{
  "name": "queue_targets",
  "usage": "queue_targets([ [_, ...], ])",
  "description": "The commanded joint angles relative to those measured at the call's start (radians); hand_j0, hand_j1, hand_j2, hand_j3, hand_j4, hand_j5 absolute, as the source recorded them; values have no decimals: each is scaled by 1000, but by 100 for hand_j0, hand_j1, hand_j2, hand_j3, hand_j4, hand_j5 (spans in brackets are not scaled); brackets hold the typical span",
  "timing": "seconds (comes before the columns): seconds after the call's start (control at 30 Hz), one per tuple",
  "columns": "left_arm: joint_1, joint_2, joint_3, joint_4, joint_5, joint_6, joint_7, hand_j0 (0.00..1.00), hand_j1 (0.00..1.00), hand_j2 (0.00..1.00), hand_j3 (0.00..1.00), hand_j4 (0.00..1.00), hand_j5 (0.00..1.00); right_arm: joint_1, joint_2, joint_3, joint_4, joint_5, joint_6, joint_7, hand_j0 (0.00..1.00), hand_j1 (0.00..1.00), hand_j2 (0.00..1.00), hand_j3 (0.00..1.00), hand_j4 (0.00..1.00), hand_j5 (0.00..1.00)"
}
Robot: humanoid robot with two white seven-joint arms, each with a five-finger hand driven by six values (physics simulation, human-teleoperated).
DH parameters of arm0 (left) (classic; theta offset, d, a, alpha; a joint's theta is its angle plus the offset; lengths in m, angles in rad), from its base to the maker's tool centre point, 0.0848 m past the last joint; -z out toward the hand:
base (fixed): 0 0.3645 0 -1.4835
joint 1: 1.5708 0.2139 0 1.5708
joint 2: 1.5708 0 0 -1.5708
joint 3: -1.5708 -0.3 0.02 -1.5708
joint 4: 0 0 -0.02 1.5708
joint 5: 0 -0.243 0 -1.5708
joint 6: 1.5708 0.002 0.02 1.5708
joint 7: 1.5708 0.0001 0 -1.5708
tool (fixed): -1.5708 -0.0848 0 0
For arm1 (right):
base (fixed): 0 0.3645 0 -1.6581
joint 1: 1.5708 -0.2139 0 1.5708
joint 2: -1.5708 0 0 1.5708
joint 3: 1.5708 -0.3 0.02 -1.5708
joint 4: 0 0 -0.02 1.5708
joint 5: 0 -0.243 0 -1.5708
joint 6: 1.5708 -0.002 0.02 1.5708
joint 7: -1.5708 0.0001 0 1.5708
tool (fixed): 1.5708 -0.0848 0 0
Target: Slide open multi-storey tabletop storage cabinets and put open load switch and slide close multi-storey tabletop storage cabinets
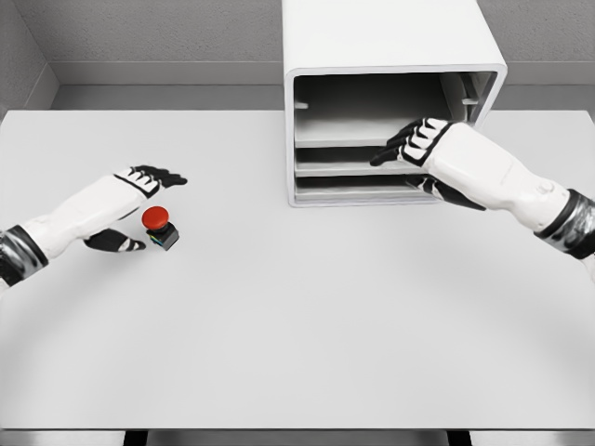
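White cabinet (394, 93) has the right hand (423, 149) in the air in front of it, fingers extended, gripping nothing clearly. The red-capped load switch (159, 226) sits between the left hand's (139, 200) loosely spread thumb and fingers, apparently not yet gripped. Judging by this, drawer-opening is underway; next, reach the drawer and pull outward.

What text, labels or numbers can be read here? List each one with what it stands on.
None can be read.
Cabinet: plain white, no label or number.
Switch with its red button: small coloured spots on the dark base, too small to tell whether they are marks or text.
Left hand and right hand: no lettering.
Table: bare of any print.
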Motion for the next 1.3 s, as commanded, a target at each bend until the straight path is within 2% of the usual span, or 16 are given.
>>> queue_targets([
  [0.0,0,2,-11,16,0,3,1,100,100,100,100,100,100,-2,33,20,1,-5,1,0,69,69,69,69,69,69],
  [0.1,5,2,-16,16,-13,3,1,100,100,100,100,100,100,-25,58,57,12,-5,1,-2,71,71,71,71,71,71],
  [0.13,5,2,-16,16,-13,3,1,94,94,94,94,94,94,-32,65,59,21,-5,1,-2,73,73,73,73,73,73],
  [0.23,2,2,-16,17,-19,3,1,85,85,85,85,85,85,-51,78,62,57,-5,1,0,73,73,73,73,73,73],
  [0.43,5,-2,-16,19,-19,3,1,75,75,75,75,75,75,-106,122,92,153,7,1,-2,73,73,73,73,73,73],
  [0.67,6,-2,-16,19,-36,3,1,75,75,75,75,75,75,-167,153,114,245,8,1,-2,73,73,73,73,73,73],
  [0.93,6,4,-16,20,-42,3,1,73,73,73,73,73,73,-203,188,131,333,24,1,-2,73,73,73,73,73,73],
  [1.03,8,4,-16,19,-42,3,1,68,68,68,68,68,68,-221,210,145,368,28,1,0,73,73,73,73,73,73],
  [1.13,11,5,-16,19,-42,3,1,67,67,67,67,67,67,-235,220,154,402,30,1,-2,73,73,73,73,73,73],
  [1.2,11,5,-16,19,-42,3,1,61,61,61,61,61,61,-238,222,154,414,33,1,40,74,74,74,74,74,74],
  [1.27,12,5,-16,19,-42,3,1,59,59,59,59,59,59,-238,222,155,422,33,1,43,75,75,75,75,75,75],
])
